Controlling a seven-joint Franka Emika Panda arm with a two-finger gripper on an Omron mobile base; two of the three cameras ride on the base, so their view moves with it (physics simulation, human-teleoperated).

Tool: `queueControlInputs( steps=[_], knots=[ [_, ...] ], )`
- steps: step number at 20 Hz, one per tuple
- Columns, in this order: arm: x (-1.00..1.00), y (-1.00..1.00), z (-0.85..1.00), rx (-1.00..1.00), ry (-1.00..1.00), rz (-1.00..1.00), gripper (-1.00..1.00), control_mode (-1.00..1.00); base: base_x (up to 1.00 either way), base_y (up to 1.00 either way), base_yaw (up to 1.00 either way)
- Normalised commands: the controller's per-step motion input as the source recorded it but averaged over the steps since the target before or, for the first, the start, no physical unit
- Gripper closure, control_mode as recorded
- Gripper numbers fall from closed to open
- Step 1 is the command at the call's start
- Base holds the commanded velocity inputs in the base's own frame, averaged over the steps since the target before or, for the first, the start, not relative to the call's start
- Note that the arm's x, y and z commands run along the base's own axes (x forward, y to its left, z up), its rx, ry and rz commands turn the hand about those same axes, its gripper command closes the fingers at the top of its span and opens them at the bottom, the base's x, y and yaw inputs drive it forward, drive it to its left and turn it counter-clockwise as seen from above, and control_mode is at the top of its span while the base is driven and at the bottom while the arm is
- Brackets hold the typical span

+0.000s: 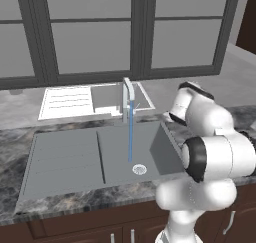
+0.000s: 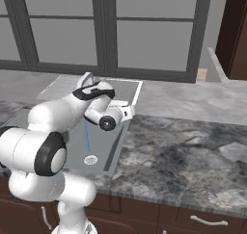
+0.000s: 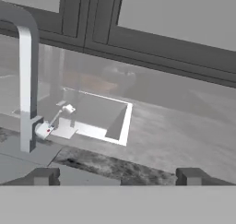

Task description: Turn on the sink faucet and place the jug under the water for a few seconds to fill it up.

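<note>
The sink faucet (image 1: 127, 98) stands upright behind the sink (image 1: 65, 157), and a thin blue stream of water (image 1: 131, 137) falls from its spout to the round drain (image 1: 139, 169). In the hand view the faucet (image 3: 26, 80) rises at the left with its small lever (image 3: 57, 119) beside its base. My gripper (image 3: 117, 177) is open, its two dark fingertips (image 3: 44, 176) wide apart with nothing between them, hovering to the right of the faucet over the basin's right edge. The jug is out of view.
The sink's reflection shows in the shiny wall behind it under the dark-framed window. Marbled counter (image 2: 193, 156) stretches to the right of the sink. My own arm (image 1: 215, 152) blocks the basin's right side in the left base view.
</note>
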Motion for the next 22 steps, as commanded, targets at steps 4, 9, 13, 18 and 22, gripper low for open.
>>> queueControlInputs(
  steps=[4, 9, 13, 18, 22],
  knots=[
    [-1.0, 0.0, 0.44, 0.0, 0.31, 0.09, -1.0, -1.0, 0.0, 0.0, 0.0],
    [-0.87, 0.0, 0.76, 0.08, 0.3, 0.09, -1.0, -1.0, 0.0, 0.0, 0.0],
    [-0.64, 0.0, 1.0, 0.14, 0.28, 0.1, -1.0, -1.0, 0.0, 0.0, 0.0],
    [-0.51, 0.0, 1.0, 0.2, 0.29, 0.12, -1.0, -1.0, 0.0, 0.0, 0.0],
    [-0.66, 0.0, 0.74, 0.15, 0.32, 0.16, -1.0, -1.0, 0.0, 0.0, 0.0]
  ],
)
